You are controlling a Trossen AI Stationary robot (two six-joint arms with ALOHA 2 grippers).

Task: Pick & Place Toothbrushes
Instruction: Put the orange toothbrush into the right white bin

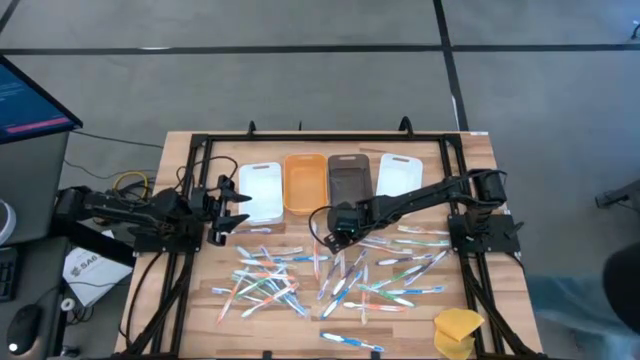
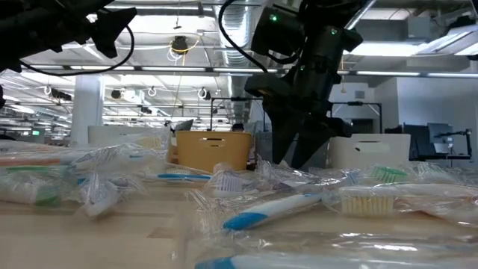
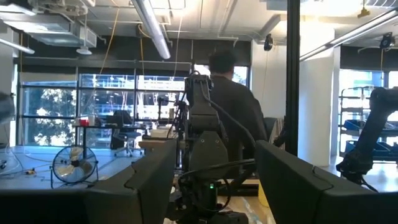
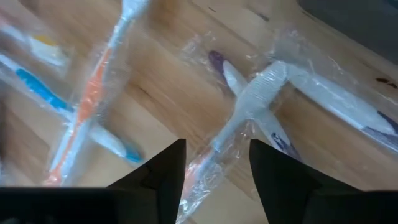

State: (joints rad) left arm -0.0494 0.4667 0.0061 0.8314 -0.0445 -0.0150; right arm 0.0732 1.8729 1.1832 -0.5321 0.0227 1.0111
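Several toothbrushes in clear wrappers (image 1: 340, 275) lie scattered flat on the wooden table (image 1: 200, 310), in front of the bins. My right gripper (image 1: 333, 240) points steeply down over the pile's far edge, open. In the right wrist view its fingers (image 4: 217, 146) stand on either side of a wrapped toothbrush with a pale handle (image 4: 242, 115). The low view shows the same gripper (image 2: 299, 161) close above the table. My left gripper (image 1: 235, 210) waits open at the table's left, raised and holding nothing (image 3: 214, 155). My right gripper comes from above, slanting, with the wrapped toothbrush's handle (image 4: 208, 163) running between its two fingers. I cannot tell whether the fingers touch it. The toothbrush lies flat on the table.
Behind the pile stand a white bin (image 1: 262, 190), an orange bin (image 1: 305, 183), a dark bin (image 1: 349, 180) and another white bin (image 1: 398, 175) in a row. A yellow sponge-like lump (image 1: 458, 330) lies at the near right corner. A person (image 3: 233, 106) stands to the right of the table.
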